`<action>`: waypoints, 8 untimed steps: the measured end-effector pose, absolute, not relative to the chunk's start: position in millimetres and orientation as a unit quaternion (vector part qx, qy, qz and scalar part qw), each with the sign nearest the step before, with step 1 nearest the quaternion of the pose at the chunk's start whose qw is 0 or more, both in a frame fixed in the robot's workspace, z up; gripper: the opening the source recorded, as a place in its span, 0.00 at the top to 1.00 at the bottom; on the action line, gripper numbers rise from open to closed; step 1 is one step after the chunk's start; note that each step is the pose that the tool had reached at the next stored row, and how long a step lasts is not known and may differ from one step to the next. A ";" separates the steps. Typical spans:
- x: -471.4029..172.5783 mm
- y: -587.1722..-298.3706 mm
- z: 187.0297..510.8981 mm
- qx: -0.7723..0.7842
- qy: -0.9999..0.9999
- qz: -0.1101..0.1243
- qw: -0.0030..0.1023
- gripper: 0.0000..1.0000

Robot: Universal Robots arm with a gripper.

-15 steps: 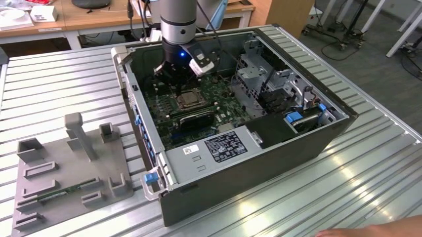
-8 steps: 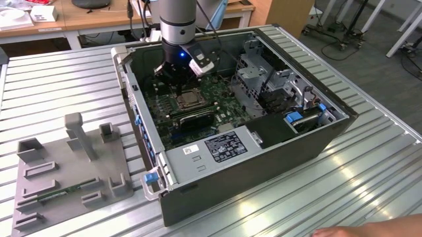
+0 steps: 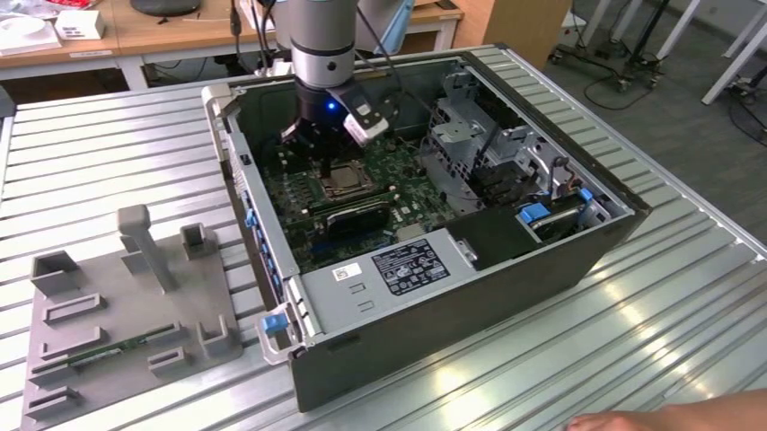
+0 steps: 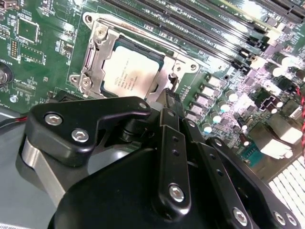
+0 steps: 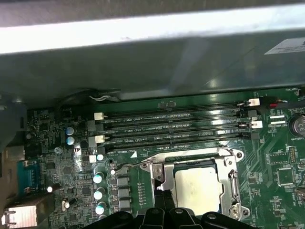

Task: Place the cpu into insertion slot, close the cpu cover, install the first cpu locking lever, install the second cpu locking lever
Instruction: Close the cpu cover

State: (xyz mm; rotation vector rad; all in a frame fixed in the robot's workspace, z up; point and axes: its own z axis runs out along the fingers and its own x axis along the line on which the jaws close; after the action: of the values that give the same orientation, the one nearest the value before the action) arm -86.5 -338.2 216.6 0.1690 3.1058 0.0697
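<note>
Silvery metal of the chip (image 4: pixel 128 71) lay seated in its socket (image 4: pixel 143 49) under the lowered frame (image 4: pixel 93 59). The gripper (image 4: pixel 167 98) sat at the frame's edge, tips drawn together on nothing I could see. I feared a slip off the thin wire lever (image 5: pixel 129 164) could scrape the green board (image 4: pixel 47 57); the gripper's own bulk hid the contact.

arm (image 3: pixel 321 36) upright, hand (image 3: pixel 326 163) pointing down, fingers (image 4: pixel 171 143) together.

Exterior high; wrist views near cpu (image 4: pixel 129 71) (image 5: pixel 198 191)
</note>
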 end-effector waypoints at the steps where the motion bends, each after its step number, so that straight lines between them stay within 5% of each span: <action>1: -86.5 -338.2 216.0 0.054 0.998 0.022 0.015 0.90; 8: -86.3 -338.2 215.3 0.054 0.998 0.021 0.015 0.90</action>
State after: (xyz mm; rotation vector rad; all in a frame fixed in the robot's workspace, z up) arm -86.3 -338.2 215.3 0.1689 3.1057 0.0669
